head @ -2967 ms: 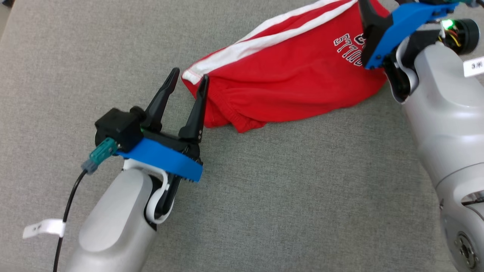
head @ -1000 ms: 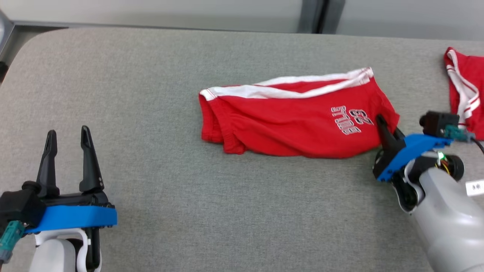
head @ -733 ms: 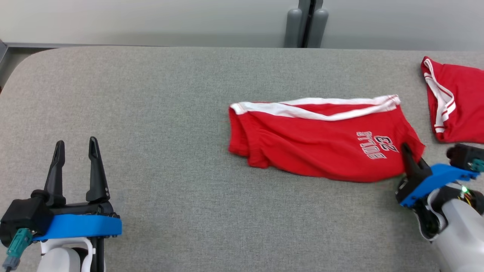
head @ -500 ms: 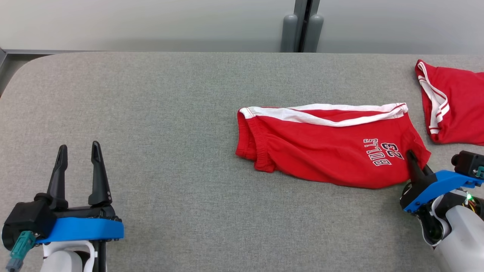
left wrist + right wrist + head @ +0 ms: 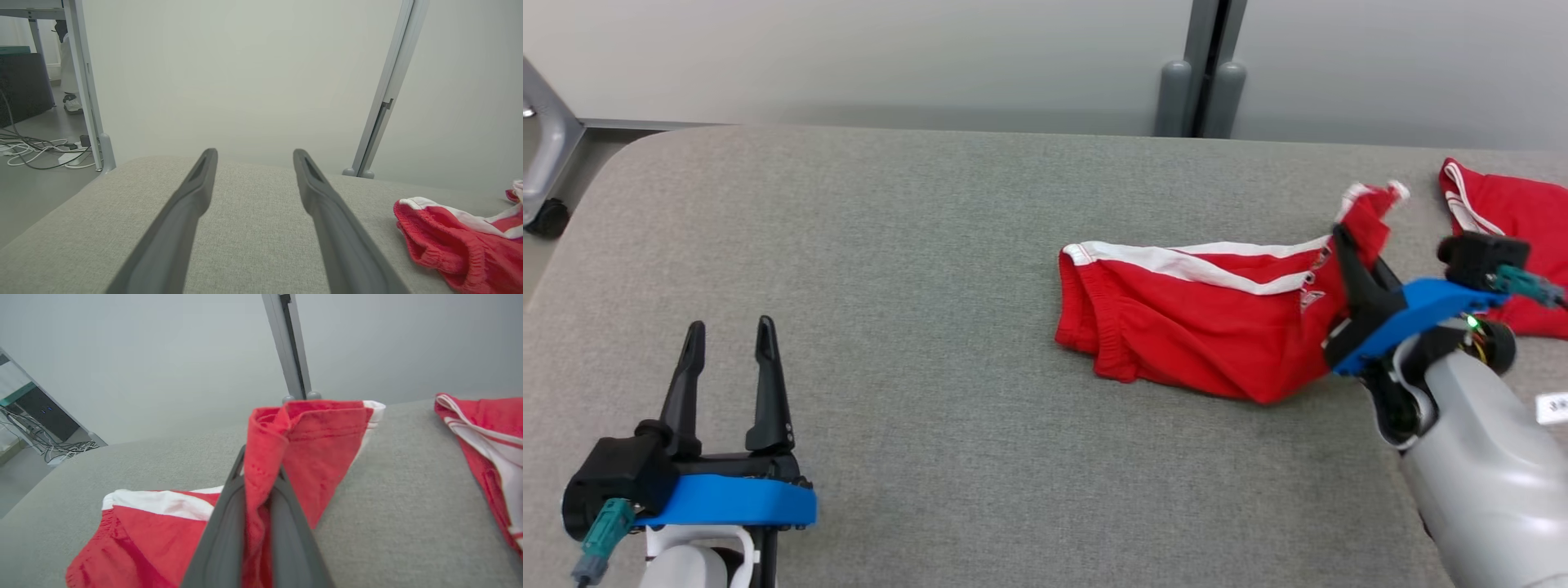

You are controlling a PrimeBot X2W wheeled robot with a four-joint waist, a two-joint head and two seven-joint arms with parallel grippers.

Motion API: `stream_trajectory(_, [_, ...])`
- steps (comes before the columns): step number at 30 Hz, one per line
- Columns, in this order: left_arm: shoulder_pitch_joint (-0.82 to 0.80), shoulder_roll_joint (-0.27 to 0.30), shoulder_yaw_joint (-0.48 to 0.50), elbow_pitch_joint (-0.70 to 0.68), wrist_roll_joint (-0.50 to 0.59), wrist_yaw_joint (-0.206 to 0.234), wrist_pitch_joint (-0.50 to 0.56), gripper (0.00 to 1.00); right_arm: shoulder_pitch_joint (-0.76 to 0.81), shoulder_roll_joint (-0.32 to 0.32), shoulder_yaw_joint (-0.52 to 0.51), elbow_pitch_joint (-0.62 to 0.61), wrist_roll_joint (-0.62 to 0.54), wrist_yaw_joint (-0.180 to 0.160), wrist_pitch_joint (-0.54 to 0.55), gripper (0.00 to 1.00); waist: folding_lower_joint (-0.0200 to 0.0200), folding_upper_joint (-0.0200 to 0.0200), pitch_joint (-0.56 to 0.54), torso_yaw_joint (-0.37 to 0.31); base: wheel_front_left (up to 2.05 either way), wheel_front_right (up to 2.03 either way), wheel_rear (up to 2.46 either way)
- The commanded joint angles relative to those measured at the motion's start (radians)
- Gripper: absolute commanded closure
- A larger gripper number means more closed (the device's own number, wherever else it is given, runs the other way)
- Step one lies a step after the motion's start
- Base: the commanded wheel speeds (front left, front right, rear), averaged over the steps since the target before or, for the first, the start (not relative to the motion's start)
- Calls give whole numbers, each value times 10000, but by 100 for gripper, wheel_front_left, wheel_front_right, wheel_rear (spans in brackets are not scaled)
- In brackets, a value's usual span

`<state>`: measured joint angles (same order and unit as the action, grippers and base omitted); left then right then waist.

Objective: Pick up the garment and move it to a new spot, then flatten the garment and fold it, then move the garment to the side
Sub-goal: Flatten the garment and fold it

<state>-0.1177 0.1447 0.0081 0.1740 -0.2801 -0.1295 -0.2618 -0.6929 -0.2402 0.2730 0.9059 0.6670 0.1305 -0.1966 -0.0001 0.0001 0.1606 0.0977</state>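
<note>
Your right gripper is clamped tight on the right end of the red shorts — that corner is up off the grey table, while the rest lies flat on it. Your left gripper sits well apart at lower left, fingers spread, nothing between them. Another red garment lies at the far right.

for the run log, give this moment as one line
right end effector: shut on red shorts, corner raised off table | left end effector: open, apart from shorts
</note>
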Motion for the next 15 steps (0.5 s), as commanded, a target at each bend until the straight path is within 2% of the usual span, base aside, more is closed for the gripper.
stream_trajectory(1, [-42,-62,-106,23,8,-22,-43,0,-351,244,165,-62,-113,5,53,100,1,-1,4,136,0,0,0])
stream_trajectory(7, [-109,-138,-354,137,-74,-22,-43,0,-1031,881,655,148,-277,5,150,100,1,-1,-28,569,0,0,0])
stream_trajectory(15, [-135,-250,-430,271,-157,-22,-43,0,-1013,1426,1607,447,-230,5,229,100,1,-1,-72,1030,0,0,0])
